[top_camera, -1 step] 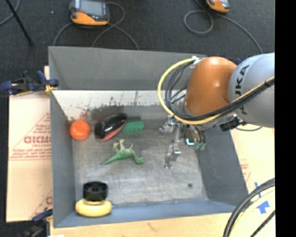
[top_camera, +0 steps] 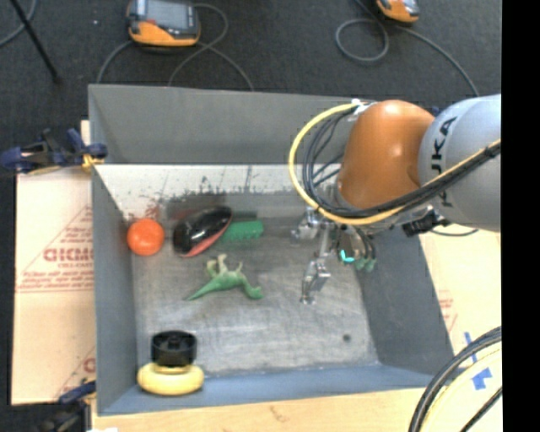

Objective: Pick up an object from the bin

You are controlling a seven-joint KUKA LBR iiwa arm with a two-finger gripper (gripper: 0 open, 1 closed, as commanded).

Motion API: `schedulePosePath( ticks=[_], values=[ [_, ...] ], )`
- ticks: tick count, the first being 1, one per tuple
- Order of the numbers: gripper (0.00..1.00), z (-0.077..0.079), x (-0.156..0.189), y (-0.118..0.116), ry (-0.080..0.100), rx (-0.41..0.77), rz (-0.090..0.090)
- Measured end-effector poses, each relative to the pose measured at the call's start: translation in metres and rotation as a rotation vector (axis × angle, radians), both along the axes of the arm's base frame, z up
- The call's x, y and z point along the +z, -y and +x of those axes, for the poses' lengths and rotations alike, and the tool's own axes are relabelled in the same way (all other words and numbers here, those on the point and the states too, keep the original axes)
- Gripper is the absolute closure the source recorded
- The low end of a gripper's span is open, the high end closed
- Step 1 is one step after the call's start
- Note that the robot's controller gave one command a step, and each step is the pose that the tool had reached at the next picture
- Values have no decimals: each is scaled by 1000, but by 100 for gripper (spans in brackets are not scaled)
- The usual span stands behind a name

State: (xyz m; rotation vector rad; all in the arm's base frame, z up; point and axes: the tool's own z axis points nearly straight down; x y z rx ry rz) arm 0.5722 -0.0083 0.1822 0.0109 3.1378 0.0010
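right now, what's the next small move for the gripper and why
Probably a short shift toward the view's left, bringing the gripper over the green toy dinosaur. The gripper is over bare bin floor, and the dinosaur is the nearest thing, lying clear of the others.

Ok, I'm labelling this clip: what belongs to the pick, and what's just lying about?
Job: claw; grey metal bin; green plastic toy dinosaur, nearest the claw; round orange ball; black-and-red oval mouse; green block; yellow ring with black cap.
Lying about: orange-and-black handheld device, black cables outside the bin.
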Motion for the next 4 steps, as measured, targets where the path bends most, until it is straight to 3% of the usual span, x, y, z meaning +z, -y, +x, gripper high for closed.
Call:
schedulePosePath(
  ticks=[1,2,4],
  values=[
    [0,8,-46,-44,9,45,-2],
    [100,50,-102,-74,1,147,0],
    [100,50,-102,-74,1,146,0]
  ],
)
